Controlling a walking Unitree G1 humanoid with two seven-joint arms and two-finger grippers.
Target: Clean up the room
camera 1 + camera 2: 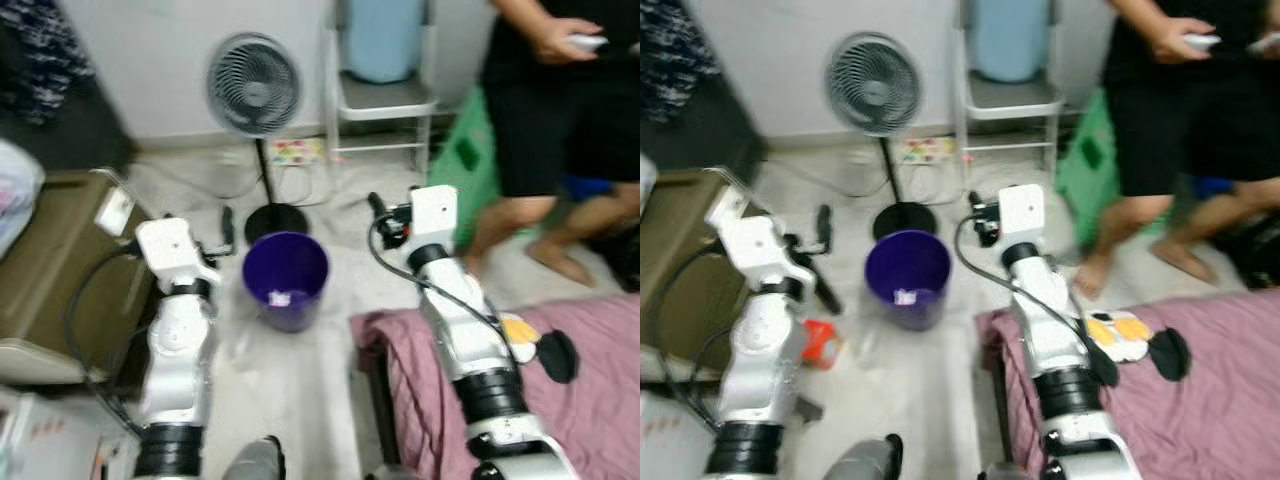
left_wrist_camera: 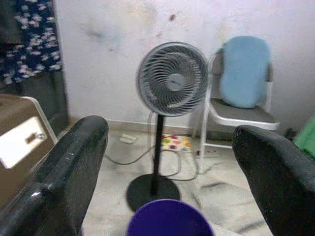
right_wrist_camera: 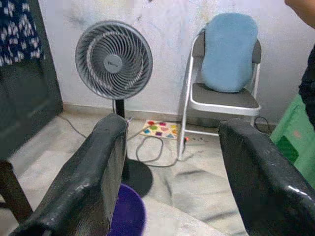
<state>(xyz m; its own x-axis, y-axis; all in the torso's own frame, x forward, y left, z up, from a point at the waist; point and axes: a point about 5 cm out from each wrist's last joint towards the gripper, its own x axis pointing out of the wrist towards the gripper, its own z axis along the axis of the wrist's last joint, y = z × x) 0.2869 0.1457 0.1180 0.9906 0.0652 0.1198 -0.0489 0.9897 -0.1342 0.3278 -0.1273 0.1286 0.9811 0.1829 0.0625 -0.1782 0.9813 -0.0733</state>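
Note:
A purple bin stands on the floor between my two arms, with a small white scrap at its bottom. My left gripper hovers just left of the bin, open and empty. Its wrist view looks over the bin's rim between wide-spread fingers. My right gripper is held up to the right of the bin, beyond the corner of the bed, open with nothing in it. A small red object lies on the floor by my left arm.
A standing fan is right behind the bin, cables around its base. A folding chair with a blue cushion, a green crate and a standing person are at the right. A pink-covered bed holds a yellow-white item. A brown cabinet stands left.

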